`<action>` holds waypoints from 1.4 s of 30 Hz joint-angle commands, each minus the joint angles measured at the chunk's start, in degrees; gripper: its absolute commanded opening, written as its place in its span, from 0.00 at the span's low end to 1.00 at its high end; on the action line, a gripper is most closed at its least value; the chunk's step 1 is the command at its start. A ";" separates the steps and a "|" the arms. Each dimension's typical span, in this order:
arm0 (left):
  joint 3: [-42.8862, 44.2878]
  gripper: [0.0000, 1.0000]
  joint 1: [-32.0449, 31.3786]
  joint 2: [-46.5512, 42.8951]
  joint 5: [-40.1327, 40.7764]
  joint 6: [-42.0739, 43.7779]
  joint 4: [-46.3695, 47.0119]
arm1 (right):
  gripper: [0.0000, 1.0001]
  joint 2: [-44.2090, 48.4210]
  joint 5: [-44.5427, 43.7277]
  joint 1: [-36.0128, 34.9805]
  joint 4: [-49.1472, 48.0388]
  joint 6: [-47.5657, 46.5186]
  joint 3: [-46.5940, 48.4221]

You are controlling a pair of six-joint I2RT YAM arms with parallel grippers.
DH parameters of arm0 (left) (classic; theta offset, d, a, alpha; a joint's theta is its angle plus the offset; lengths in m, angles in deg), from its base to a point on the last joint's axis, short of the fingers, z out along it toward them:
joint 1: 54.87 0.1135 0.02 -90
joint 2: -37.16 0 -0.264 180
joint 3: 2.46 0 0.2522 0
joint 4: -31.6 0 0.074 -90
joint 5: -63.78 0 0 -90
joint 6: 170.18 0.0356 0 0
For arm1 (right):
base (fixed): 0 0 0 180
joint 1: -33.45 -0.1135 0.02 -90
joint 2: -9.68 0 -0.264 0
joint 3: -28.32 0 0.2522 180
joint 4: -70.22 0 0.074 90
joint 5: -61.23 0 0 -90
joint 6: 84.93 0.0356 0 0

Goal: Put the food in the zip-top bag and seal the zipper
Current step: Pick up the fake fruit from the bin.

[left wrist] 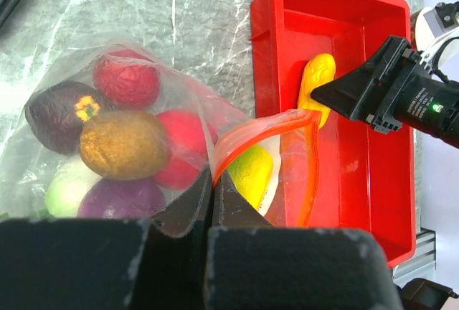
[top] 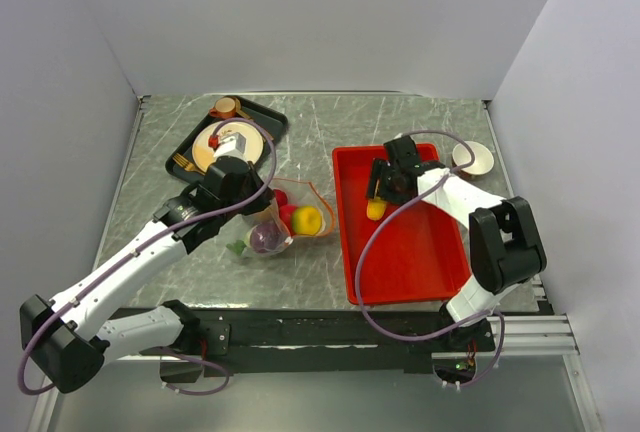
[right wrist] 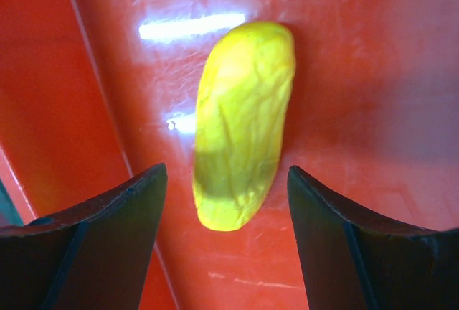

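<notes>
Looking down from above, the left gripper [top: 262,218] meets the clear bag [top: 300,214], which lies on the table [top: 330,122] just beside the red tray [top: 410,252]. The right gripper [top: 379,196] hangs over a yellow piece [top: 376,211] at the tray's left wall.

From the left wrist, the fingers [left wrist: 272,267] are pinched together on the bag's film below its orange strip [left wrist: 265,125], which gapes toward the tray. Red, purple, maroon, brownish and yellow fruits [left wrist: 123,145] sit inside.

From the right wrist, the fingers [right wrist: 107,238] stand apart on either side of the yellow piece, with bare tray floor showing beside it.
</notes>
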 commanded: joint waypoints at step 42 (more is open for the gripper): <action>-0.84 0.02 0.05 0.82 -1.51 0.33 2.92 | 0.22 18.91 13.18 -4.35 5.95 -2.41 2.34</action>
